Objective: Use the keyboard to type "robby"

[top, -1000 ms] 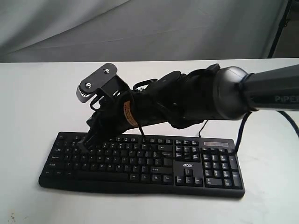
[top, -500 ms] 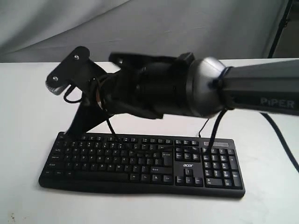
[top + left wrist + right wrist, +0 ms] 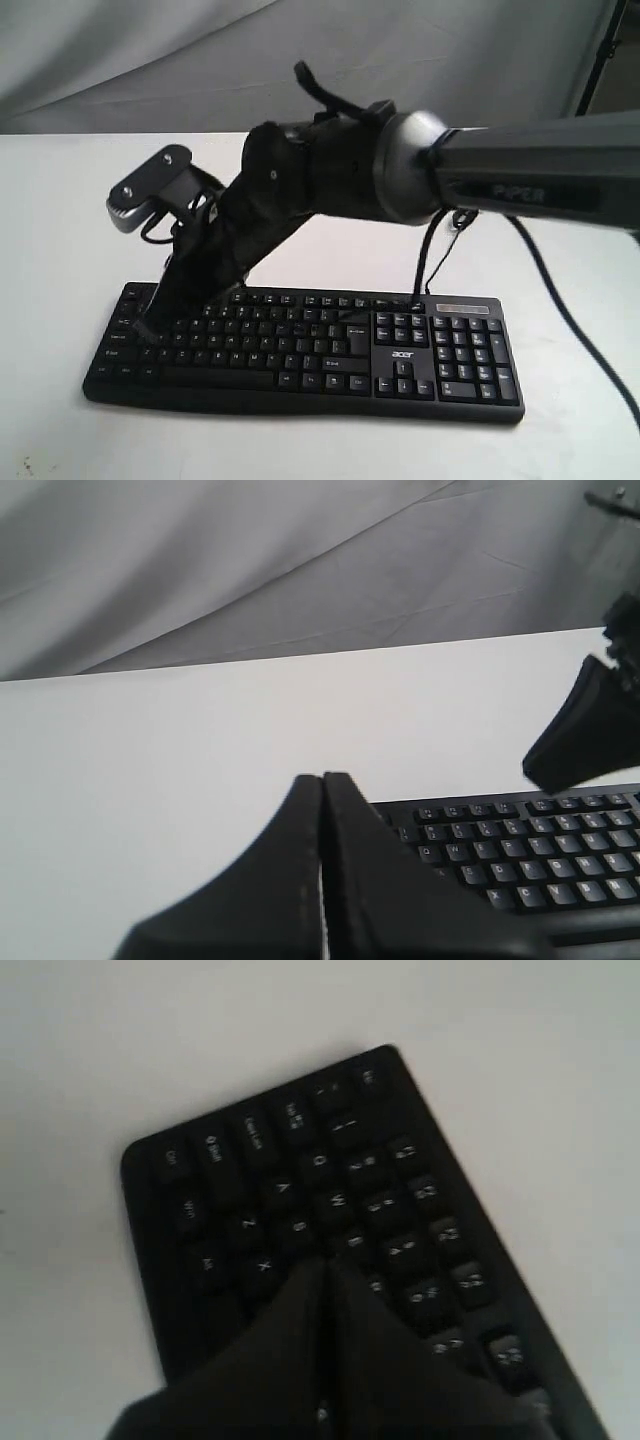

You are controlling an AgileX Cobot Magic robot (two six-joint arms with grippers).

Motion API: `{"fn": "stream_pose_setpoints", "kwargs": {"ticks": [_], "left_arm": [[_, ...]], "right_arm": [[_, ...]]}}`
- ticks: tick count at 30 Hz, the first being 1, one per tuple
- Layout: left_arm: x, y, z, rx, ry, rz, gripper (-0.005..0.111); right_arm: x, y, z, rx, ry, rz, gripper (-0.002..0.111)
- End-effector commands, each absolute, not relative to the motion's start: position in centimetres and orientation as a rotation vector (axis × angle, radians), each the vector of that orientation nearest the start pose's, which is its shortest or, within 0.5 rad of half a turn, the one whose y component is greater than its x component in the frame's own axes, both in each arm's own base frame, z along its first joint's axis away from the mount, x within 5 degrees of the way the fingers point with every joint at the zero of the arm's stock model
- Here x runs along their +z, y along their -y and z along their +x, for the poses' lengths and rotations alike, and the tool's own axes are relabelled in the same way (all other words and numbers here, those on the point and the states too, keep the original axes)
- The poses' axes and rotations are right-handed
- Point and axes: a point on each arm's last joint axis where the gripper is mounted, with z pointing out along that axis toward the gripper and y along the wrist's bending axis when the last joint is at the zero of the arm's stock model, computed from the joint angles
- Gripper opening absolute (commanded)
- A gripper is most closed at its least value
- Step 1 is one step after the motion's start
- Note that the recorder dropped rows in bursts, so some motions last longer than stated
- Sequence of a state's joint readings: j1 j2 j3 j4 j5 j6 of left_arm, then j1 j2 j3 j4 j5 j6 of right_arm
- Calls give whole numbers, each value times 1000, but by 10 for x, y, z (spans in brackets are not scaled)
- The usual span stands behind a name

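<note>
The black keyboard (image 3: 400, 355) with white legends and a small acer logo lies on the white table. My right arm reaches across it from the right. Its gripper (image 3: 150, 322) is shut, with the tips in the air above the far-left letter keys. In the right wrist view the shut fingertips (image 3: 328, 1260) sit over the keyboard (image 3: 300, 1160) just past the E key, hiding the key under them. My left gripper (image 3: 322, 777) is shut on nothing and hovers off the left end of the keyboard (image 3: 540, 850). It does not show in the exterior view.
The white table (image 3: 70, 220) stretches all around the keyboard, and a grey cloth backdrop (image 3: 150, 60) hangs behind it. A black cable (image 3: 560, 300) droops from the right arm over the table's right side. The right gripper's dark body (image 3: 585, 740) shows in the left wrist view.
The right gripper moved a little left and came down slightly. Its tips now hover further left above the keyboard than a second ago.
</note>
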State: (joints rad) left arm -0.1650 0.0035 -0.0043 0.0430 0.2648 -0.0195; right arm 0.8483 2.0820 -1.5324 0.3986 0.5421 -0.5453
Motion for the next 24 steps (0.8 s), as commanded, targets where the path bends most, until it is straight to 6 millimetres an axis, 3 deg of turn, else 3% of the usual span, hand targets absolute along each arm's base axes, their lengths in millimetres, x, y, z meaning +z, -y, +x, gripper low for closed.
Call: {"fn": "stream_pose_setpoints", "kwargs": {"ticks": [1, 24], "left_arm": [[190, 8, 55, -97, -1736, 161, 0], [190, 8, 55, -97, -1736, 161, 0]], "right_arm": [[166, -362, 291, 556, -2203, -1353, 0], [152, -367, 298, 478, -2159, -1317, 0]]}}
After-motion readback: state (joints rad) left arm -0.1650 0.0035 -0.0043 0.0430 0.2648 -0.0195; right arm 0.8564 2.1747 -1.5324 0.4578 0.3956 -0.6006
